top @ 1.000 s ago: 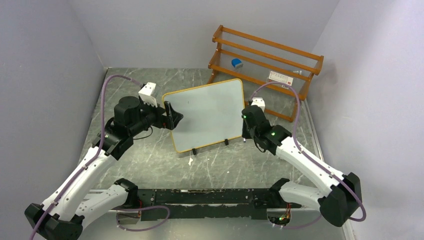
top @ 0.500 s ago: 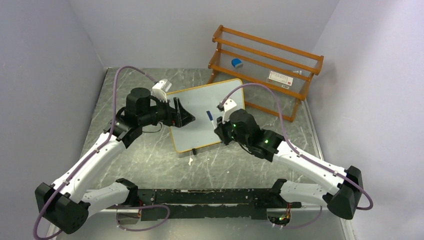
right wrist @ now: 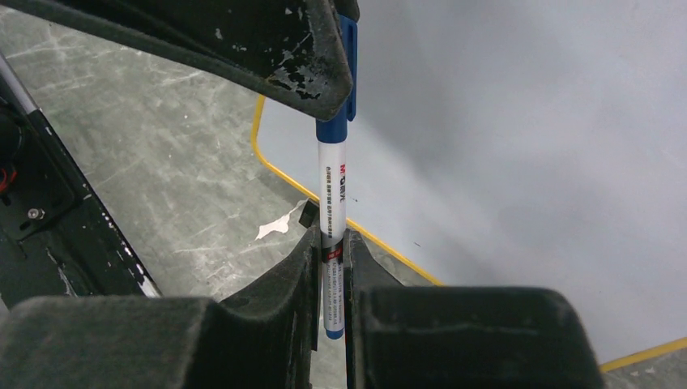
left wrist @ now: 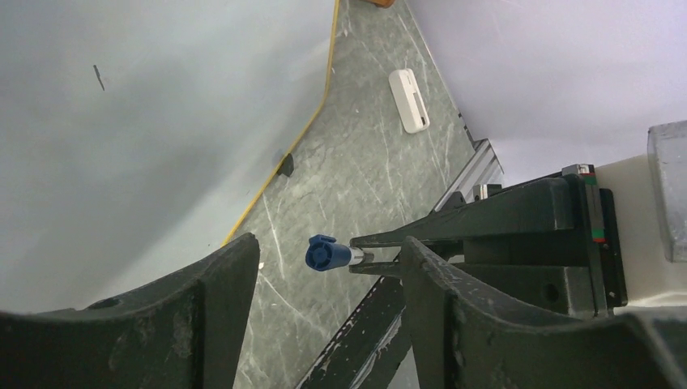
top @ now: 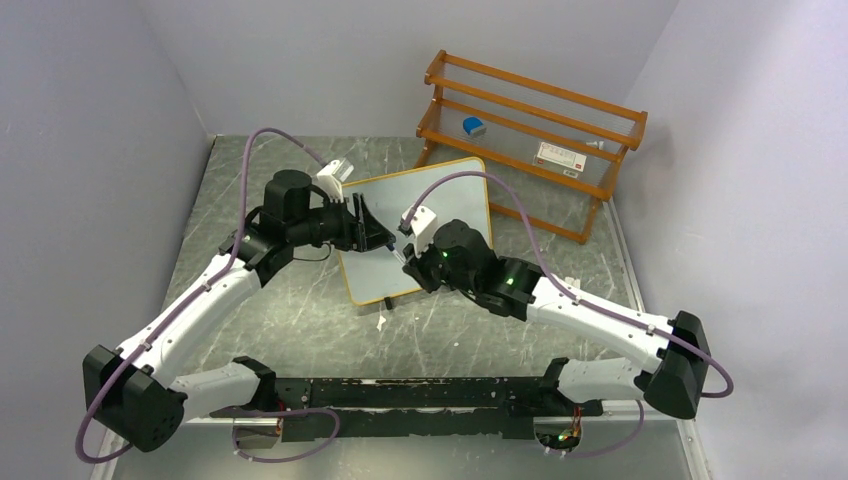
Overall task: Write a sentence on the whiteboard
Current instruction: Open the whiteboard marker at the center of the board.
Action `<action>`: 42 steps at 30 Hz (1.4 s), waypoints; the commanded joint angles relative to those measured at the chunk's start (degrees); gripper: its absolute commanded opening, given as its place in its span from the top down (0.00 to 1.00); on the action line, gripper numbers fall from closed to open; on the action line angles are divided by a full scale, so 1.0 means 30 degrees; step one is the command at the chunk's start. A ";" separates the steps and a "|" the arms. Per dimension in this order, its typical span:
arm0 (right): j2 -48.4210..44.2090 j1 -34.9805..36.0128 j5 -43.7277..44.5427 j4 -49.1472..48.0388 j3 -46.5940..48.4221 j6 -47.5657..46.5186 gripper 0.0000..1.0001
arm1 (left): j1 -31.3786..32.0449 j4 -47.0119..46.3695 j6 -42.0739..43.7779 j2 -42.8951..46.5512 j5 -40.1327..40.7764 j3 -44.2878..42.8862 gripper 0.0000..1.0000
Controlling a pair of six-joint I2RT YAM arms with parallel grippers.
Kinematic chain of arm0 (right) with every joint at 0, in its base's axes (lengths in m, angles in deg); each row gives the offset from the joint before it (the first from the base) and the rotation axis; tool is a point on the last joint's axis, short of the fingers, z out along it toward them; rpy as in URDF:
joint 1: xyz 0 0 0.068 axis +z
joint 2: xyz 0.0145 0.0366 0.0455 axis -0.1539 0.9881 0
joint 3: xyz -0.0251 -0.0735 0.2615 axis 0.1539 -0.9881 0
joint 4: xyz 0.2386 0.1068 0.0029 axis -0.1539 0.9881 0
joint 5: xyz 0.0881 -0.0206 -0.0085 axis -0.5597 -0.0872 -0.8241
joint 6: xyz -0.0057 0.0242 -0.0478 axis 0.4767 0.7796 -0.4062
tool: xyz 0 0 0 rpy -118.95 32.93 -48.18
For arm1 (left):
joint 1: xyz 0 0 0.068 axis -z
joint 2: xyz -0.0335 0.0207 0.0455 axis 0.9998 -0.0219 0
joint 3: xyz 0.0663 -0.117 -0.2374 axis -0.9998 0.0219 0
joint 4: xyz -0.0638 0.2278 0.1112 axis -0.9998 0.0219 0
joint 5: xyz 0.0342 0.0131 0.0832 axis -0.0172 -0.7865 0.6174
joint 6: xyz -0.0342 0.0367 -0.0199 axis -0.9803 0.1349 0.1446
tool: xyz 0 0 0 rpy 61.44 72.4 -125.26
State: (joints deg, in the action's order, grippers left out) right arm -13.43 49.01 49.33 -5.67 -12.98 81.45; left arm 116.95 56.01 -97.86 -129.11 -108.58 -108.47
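Clamping marker in right tool; straddling cap with left tool, released; hovering over board.

Above the whiteboard, the left fingers closely face the right fingers; wooden rack beyond.

pale lilac walls, grey marbled tabletop, orange wooden rack behind

Both arms reach inward, wrists close together. The left tool holds its jaws apart; the right tool is clamped on a marker.
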 commanded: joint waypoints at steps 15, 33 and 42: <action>0.0588 0.0715 0.1049 -0.1909 0.0015 -0.1570 1.00 | -0.0130 -0.0194 -0.0531 -0.0956 -0.1378 -0.0463 0.71; -0.3162 -0.3309 -0.4084 -0.8871 -0.4666 0.4225 0.40 | -0.0934 -0.5844 -0.7987 0.3502 0.1378 0.4198 0.95; -0.4330 -0.5285 -0.7539 -1.4200 -0.7088 0.9349 0.22 | -0.0943 -1.1643 -1.2953 0.5951 0.3245 0.7633 0.95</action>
State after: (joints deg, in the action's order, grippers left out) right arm -25.87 33.56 32.11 -38.13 -32.41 101.16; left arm 114.64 32.49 -127.98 -112.96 -102.17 -88.47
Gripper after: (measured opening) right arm 0.773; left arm 0.155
